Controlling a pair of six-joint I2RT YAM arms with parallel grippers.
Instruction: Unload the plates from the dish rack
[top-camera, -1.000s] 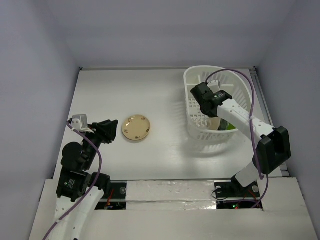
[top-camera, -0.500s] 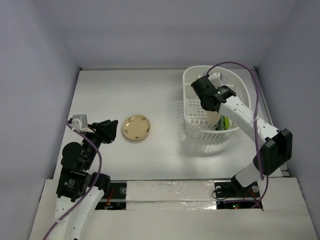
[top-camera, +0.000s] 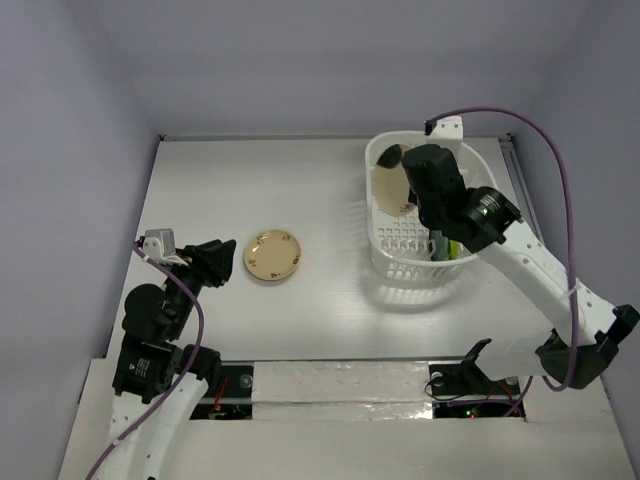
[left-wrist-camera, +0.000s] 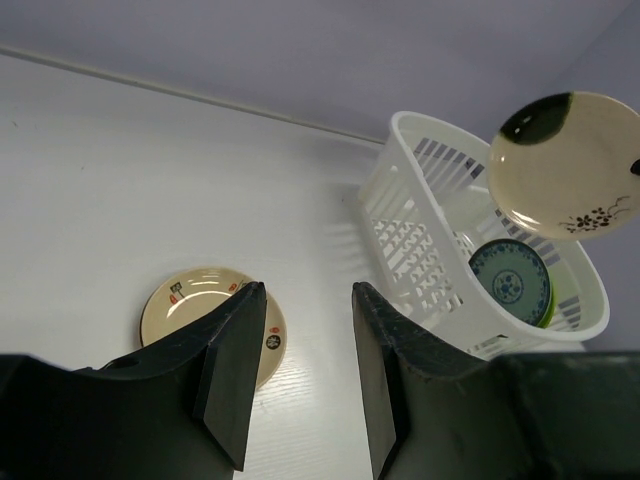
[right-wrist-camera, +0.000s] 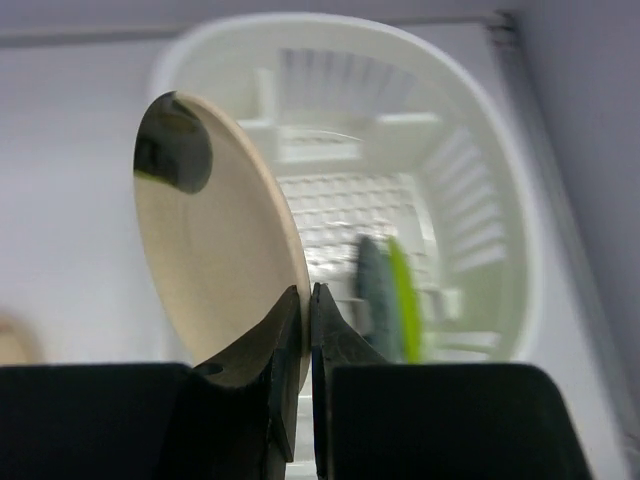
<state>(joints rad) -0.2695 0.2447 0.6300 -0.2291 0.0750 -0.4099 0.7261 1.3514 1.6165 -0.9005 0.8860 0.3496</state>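
The left tool (left-wrist-camera: 305, 300) hangs part open and empty, with the yellow plate (top-camera: 273, 255) flat on the surface (top-camera: 300, 180) at its 3 o'clock. Over the 10 o'clock rim of the rack (top-camera: 398, 268), the right tool (right-wrist-camera: 308, 300) pinches a cream plate (right-wrist-camera: 215, 260) by its edge. A blue plate (left-wrist-camera: 510, 282) and a green plate (right-wrist-camera: 403, 300) stand inside near 5 o'clock.
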